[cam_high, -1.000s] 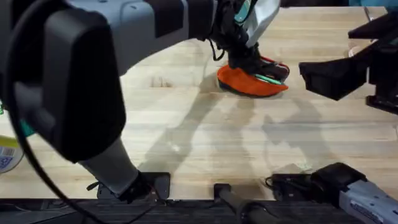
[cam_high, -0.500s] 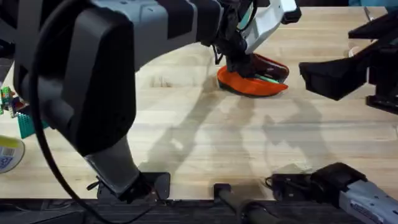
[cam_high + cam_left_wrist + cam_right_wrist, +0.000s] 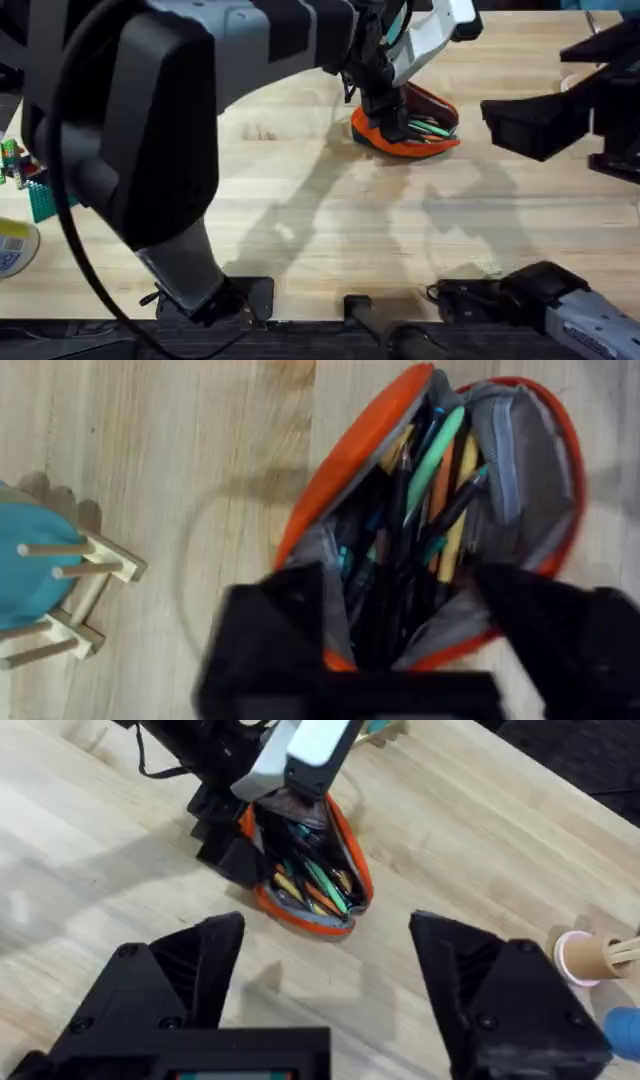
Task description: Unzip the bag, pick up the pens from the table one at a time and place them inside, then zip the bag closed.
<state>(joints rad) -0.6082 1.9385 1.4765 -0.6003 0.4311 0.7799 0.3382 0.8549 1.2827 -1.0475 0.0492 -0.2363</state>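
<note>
Table (image 3: 480,840), pink cup (image 3: 580,955) near bag (image 3: 355,870)

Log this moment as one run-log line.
bag: unzipped, gaping, pens inside | left hand: open, over bag mouth | right hand: open, holding nothing, apart from bag | zip: not closed

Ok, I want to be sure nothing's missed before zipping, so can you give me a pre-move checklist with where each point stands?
1. Bag unzipped: ok, it gapes wide.
2. Pens inside: ok, the green one lies among the others in the bag.
3. Pens left on the table: cannot tell, the left arm hides much of it.
4. Left gripper free: ok, jaws open at the bag's mouth, holding nothing.
5. Right gripper ready: ok, jaws open, hanging apart from the bag.
6. Zipper pull located: cannot tell.
</note>
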